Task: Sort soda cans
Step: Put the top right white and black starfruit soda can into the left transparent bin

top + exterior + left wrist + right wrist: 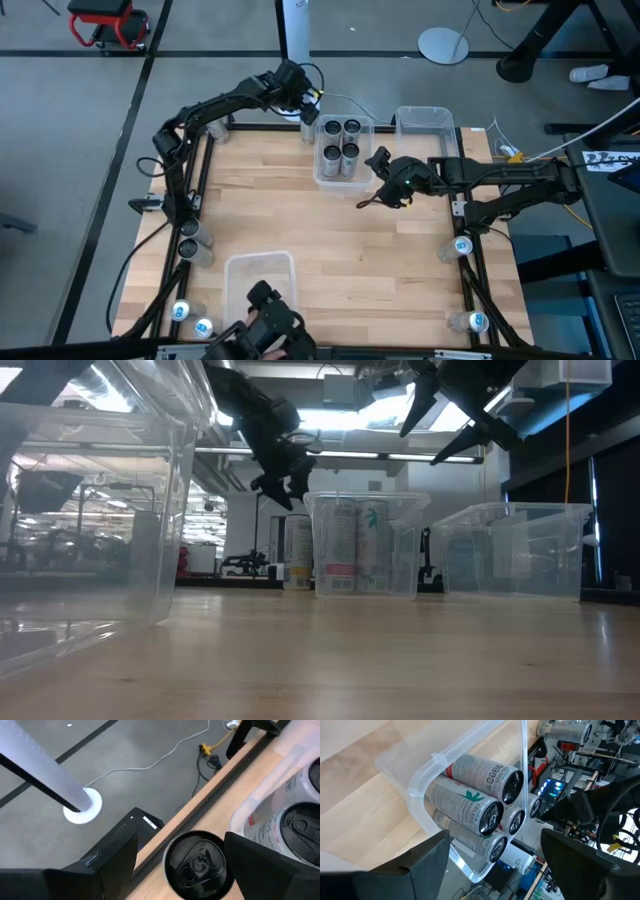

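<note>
A dark-topped soda can [196, 865] stands upright on the table's far edge [297, 553], just left of a clear bin [318, 168] that holds several upright soda cans [341, 152]. My left gripper [307, 108] hovers open above the lone can. In the left wrist view its fingers [115, 855] stand on either side of the can top, and in the low view the fingertips [280, 488] are clear above it. My right gripper [381, 178] hangs open over the table, right of the bin, facing the binned cans [485, 815].
An empty clear bin [425, 122] stands at the far right and another [260, 272] near the front edge. More soda cans stand along the left edge [191, 243], the front left corner [192, 318] and the right edge [461, 247], [477, 321]. Bare wood lies mid-table.
</note>
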